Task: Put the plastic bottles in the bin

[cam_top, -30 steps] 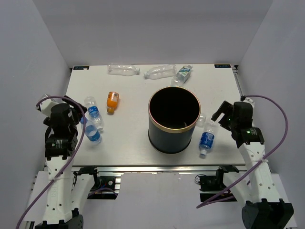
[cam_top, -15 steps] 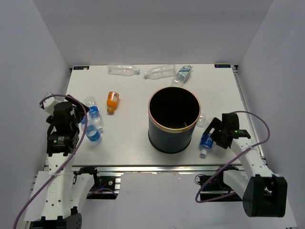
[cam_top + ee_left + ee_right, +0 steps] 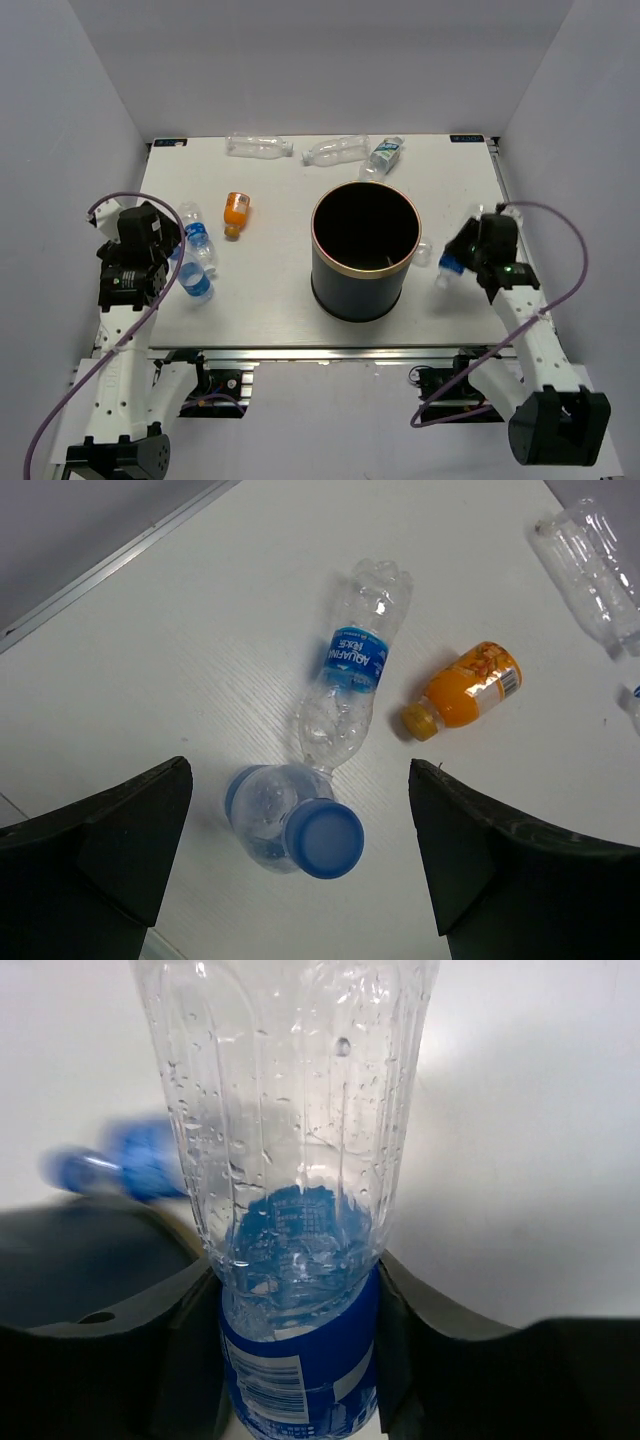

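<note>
White worktop (image 3: 270, 300). Large dark navy cylindrical bin with a thin tan rim (image 3: 360, 292) stands upright around the middle, a bit toward the right edge. Its inside is too dark to read.

Right gripper (image 3: 453, 264) sits between the bin and the right edge, near the bin wall. It is clenched on a clear, wet plastic bottle with a blue label (image 3: 300, 1160). The fingers (image 3: 185, 1350) press the label end on both sides and the clear body sticks out ahead. The bottle is off the worktop.

Another clear bottle (image 3: 423, 252) shows partly, just beside the bin's right side.

Left gripper (image 3: 300, 770) is near the left edge, jaws spread wide, grasping nothing. Under it stands a clear bottle with a blue cap (image 3: 300, 825), cap toward the wrist camera. Touching its far end is a crinkled clear bottle with a blue label (image 3: 352, 680), lying flat. Short orange bottle with an orange cap (image 3: 465, 685) lies just beside that one, on the bin side, apart from both.

Along the far edge:
- a clear bottle (image 3: 258, 147) left of centre
- a second clear bottle (image 3: 335, 151) near the centre
- a bottle with a green-white label (image 3: 383, 156) just beside that second one, behind the bin

All eight bottles seen are outside the bin.
</note>
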You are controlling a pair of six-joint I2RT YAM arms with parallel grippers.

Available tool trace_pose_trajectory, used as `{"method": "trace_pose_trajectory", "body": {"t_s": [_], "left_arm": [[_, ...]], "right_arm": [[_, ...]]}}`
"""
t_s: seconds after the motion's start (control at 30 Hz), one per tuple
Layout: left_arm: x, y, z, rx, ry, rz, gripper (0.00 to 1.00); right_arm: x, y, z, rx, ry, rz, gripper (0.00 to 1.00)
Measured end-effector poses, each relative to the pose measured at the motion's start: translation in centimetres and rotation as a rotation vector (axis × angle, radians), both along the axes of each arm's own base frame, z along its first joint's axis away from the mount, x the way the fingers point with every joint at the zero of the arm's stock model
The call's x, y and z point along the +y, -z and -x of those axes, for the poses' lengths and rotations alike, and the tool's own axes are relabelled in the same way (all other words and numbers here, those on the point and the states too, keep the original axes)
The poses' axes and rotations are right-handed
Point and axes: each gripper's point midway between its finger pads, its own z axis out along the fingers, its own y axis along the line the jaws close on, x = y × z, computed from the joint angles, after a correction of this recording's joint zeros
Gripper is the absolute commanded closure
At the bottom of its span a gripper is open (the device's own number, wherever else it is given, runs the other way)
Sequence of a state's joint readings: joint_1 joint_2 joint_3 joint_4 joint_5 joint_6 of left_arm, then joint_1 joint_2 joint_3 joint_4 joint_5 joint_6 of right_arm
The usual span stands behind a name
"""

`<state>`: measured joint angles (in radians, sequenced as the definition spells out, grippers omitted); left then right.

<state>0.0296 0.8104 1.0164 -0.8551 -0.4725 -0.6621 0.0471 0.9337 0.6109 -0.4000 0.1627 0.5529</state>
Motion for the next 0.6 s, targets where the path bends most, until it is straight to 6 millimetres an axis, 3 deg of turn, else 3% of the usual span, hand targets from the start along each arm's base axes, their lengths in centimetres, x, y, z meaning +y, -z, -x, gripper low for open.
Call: {"method": "trace_pose_trajectory", "body": {"t_s": [0.07, 0.17, 0.23, 0.3, 0.37, 0.43, 0.53, 0.6], "left_arm": [[0.0, 0.0, 0.2, 0.018, 0.006, -0.007, 0.02], [0.0, -0.4, 0.4, 0.028, 0.019, -0.021, 0.02], [0.1, -0.6, 0.6, 0.033, 0.024, -0.028, 0.02], [0.1, -0.7, 0.9, 0.047, 0.029, -0.035, 0.02], [0.0, -0.6, 1.2, 0.062, 0.038, -0.039, 0.02], [-0.3, -0.4, 1.4, 0.078, 0.062, -0.036, 0.02], [-0.9, 0.1, 1.8, 0.107, 0.11, -0.03, 0.02], [-1.2, 0.5, 2.3, 0.125, 0.136, -0.031, 0.02]], "right_arm": [[0.3, -6.2, -2.3, -0.149, -0.041, 0.013, 0.72], [1.8, -18.9, -5.2, -0.452, -0.144, 0.002, 0.75], [3.2, -26.9, -5.3, -0.653, -0.236, -0.003, 0.75], [4.9, -32.4, -4.5, -0.8, -0.345, -0.009, 0.74], [7.2, -35.5, -3.3, -0.887, -0.486, -0.029, 0.72], [10.3, -36.9, -1.9, -0.94, -0.659, -0.061, 0.69], [14.7, -35.9, -0.1, -0.939, -0.887, -0.11, 0.57], [17.5, -33.8, 0.8, -0.904, -1.028, -0.133, 0.51]]}}
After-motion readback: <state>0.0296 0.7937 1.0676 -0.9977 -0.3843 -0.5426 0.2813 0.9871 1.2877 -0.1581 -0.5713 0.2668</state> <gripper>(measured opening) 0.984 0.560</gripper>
